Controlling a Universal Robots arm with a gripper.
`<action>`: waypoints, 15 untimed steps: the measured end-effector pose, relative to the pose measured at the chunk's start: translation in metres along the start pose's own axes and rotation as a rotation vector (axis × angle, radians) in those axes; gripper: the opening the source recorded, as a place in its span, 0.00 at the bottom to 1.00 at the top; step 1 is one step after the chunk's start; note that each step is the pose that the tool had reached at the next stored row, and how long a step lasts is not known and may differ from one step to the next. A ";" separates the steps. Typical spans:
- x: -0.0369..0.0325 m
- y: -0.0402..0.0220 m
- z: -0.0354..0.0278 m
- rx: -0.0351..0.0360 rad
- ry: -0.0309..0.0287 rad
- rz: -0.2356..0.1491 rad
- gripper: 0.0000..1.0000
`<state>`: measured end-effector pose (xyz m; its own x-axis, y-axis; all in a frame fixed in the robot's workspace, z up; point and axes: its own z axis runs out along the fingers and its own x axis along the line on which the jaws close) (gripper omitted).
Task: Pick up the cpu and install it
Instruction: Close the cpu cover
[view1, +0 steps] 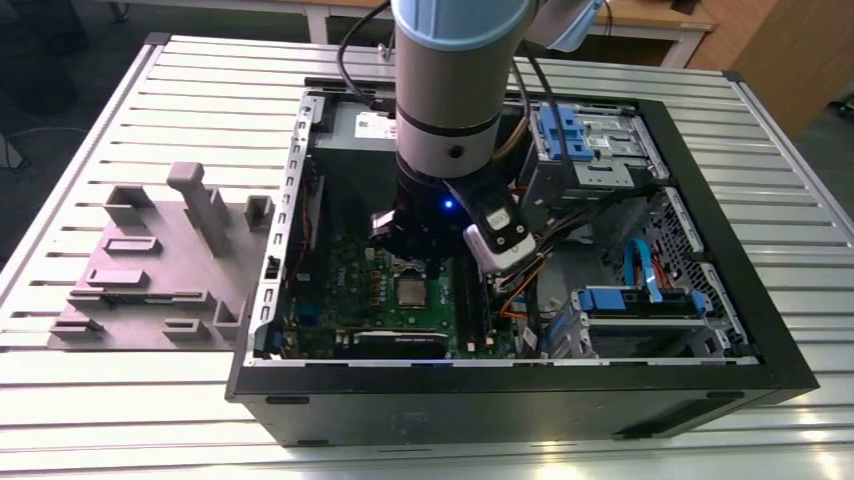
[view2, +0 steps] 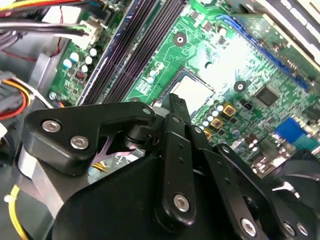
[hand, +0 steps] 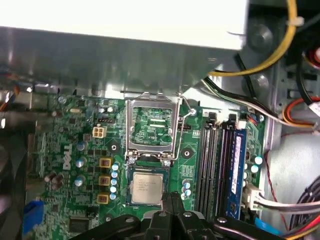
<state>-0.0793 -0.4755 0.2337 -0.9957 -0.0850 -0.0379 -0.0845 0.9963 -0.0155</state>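
Slatted metal counter (view1: 120, 400), open computer case (view1: 747, 340) lying on it.

Jaws: fingertips (hand: 172, 202) pressed together with nothing between them, at the near edge of the socket. I cannot tell whether they touch the board.

Cpu (hand: 146, 188) lies flat in the socket, just beside the tips.

First wrist view gives me the socket frame (hand: 152, 125) hinged up and open past the cpu, memory slots (hand: 215, 165) alongside. Second wrist view gives the linkage close up, one tip over the cpu's edge.

Exterior view: arm (view1: 454, 110) drops straight down onto the motherboard (view1: 350, 285). Drive cage (view1: 587, 150) and cables (view1: 514, 290) crowd the exterior view's right. Grey fixture (view1: 160, 260) sits outside the case, close by its left side.
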 end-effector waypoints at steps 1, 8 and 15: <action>0.0000 0.0000 0.0000 -0.0007 -0.0003 -0.019 0.10; 0.0000 0.0000 0.0002 -0.0054 -0.0023 -0.145 0.10; 0.0000 0.0000 0.0002 -0.0065 -0.0028 -0.175 0.10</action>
<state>-0.0793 -0.4755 0.2335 -0.9657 -0.2567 -0.0380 -0.2563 0.9665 -0.0156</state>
